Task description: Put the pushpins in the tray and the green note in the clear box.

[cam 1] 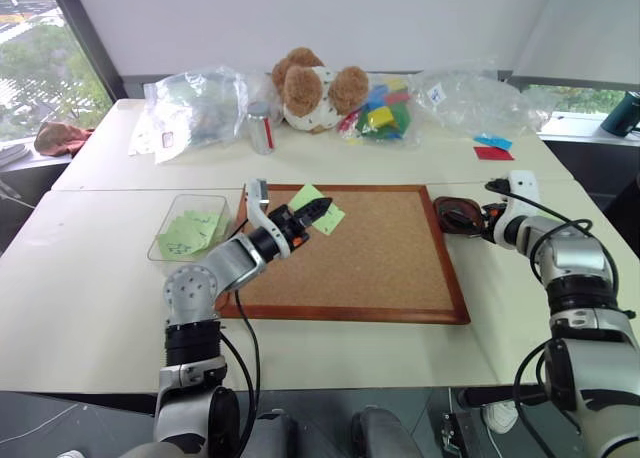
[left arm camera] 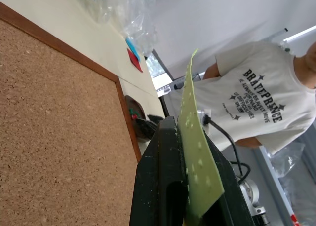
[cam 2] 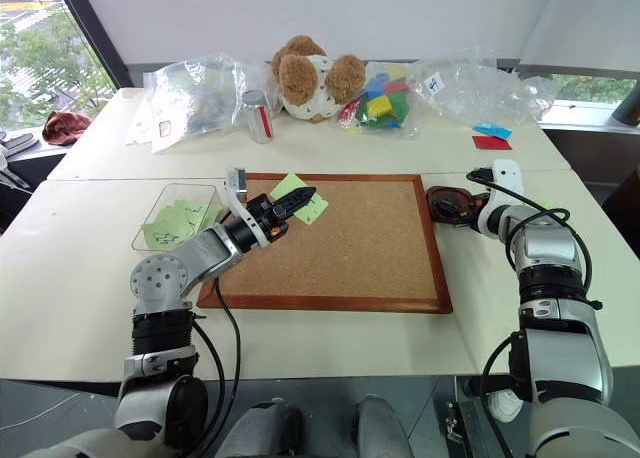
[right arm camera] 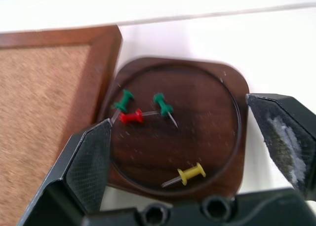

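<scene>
Right wrist view looked straight down on the tray (right arm camera: 177,132), which held four pushpins (right arm camera: 163,105), with the right gripper (right arm camera: 190,147) spread wide and empty above it; that half looked done. Head views showed what it could not: the left gripper (cam 1: 312,215) pinched shut on the green note (cam 1: 318,208) over the cork board (cam 1: 380,253). Next, I judged, the note had to travel left to the clear box (cam 1: 178,218) and be let go there.

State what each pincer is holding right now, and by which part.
The left pincer is shut on the green note, pinching it across its middle. The right pincer is open above the tray, holding nothing.
</scene>
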{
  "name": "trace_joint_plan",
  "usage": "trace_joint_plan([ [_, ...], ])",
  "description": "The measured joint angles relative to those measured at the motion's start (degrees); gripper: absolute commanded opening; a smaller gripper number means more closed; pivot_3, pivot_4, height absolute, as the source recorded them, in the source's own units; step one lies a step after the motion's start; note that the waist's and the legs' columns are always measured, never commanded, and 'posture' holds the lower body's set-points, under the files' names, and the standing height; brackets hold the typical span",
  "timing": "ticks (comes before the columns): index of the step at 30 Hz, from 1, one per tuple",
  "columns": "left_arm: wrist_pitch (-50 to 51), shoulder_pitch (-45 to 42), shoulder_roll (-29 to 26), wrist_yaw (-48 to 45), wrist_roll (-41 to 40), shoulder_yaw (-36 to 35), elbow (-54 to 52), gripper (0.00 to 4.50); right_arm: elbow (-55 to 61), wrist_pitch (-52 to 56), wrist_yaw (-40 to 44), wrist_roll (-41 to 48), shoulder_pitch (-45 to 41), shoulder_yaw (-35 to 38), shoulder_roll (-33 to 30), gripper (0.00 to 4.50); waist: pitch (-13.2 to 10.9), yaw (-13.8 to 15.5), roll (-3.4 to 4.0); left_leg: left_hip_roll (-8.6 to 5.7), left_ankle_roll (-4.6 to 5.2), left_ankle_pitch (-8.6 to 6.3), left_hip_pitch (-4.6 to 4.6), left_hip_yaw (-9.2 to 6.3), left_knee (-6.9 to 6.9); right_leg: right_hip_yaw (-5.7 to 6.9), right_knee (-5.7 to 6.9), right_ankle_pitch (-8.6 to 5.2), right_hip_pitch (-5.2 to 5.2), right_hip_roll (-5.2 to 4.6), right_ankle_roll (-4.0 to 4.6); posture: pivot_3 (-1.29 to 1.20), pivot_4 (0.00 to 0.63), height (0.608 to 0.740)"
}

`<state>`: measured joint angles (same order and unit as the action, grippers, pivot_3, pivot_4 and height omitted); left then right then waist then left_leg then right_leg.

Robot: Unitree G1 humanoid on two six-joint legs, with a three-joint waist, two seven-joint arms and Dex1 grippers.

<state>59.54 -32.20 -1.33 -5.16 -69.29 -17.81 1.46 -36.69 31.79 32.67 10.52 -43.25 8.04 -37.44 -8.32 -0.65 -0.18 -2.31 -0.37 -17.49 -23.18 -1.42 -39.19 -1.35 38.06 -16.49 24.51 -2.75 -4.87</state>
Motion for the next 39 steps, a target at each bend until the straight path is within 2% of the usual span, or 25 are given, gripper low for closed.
trace_joint_plan([
  [8, -0.5, 0.7, -1.5, 0.1, 0.4, 1.0, -1.9, 0.00, 20.5, 10.7, 6.2, 4.9, 3.7, 0.2, -3.4, 4.47, 0.0, 0.1, 0.00, 0.00, 0.00, 0.00, 0.00, -0.02, 0.00, 0.01, -0.01, 0.00, 0.00, 0.00, 0.00, 0.00, 0.150, 0.740],
  [12, -2.8, 1.0, -4.3, 2.3, 1.7, 1.2, -9.1, 0.00, 36.6, 19.4, 12.0, 13.1, 4.9, 0.0, -4.2, 4.47, 0.0, -0.3, 0.01, 0.05, -0.01, 0.00, 0.01, -0.03, 0.03, -0.02, 0.03, 0.00, 0.04, 0.04, 0.00, 0.00, 0.150, 0.740],
  [17, -5.7, 1.6, -8.4, 8.4, 2.7, 0.0, -20.2, 0.00, 49.6, 22.9, 17.9, 21.3, 6.6, -1.2, -4.2, 4.47, 0.0, 0.3, 0.00, 0.03, 0.01, -0.01, -0.01, -0.05, -0.01, -0.01, -0.01, 0.00, -0.01, -0.01, 0.00, 0.00, 0.150, 0.740],
  [21, -8.0, 3.7, -13.6, 14.0, 5.7, -3.0, -25.0, 0.00, 52.7, 23.6, 19.1, 24.6, 6.9, -1.3, -4.1, 4.47, 0.0, 0.2, -0.02, 0.03, 0.02, -0.02, 0.01, -0.06, -0.01, 0.00, 0.00, 0.00, -0.02, -0.02, 0.00, 0.00, 0.150, 0.740],
  [26, -9.5, 6.6, -20.4, 15.2, 7.8, -7.4, -25.1, 0.00, 52.9, 22.0, 19.3, 24.5, 6.7, -3.7, -4.0, 4.47, 0.0, 0.1, -0.02, 0.03, 0.02, -0.02, 0.01, -0.06, 0.00, 0.00, 0.00, 0.00, 0.00, -0.02, 0.00, 0.00, 0.150, 0.740],
  [31, -10.0, 10.5, -30.5, 8.1, 15.9, -5.5, -18.1, 0.00, 52.6, 19.1, 20.2, 24.1, 6.0, -6.9, -3.6, 4.47, 0.0, 0.2, -0.02, 0.03, 0.02, -0.02, 0.01, -0.07, 0.02, 0.03, -0.02, 0.00, 0.00, -0.02, 0.01, 0.00, 0.150, 0.740],
  [39, -9.9, 9.6, -35.3, -0.5, 24.6, -0.7, -9.0, 0.00, 57.0, 19.0, 21.2, 25.6, 9.4, -7.6, -4.3, 4.47, 0.0, 0.9, -0.03, 0.02, 0.07, -0.05, -0.05, -0.08, 0.08, 0.04, -0.08, 0.00, 0.07, -0.07, 0.01, 0.00, 0.150, 0.740],
])
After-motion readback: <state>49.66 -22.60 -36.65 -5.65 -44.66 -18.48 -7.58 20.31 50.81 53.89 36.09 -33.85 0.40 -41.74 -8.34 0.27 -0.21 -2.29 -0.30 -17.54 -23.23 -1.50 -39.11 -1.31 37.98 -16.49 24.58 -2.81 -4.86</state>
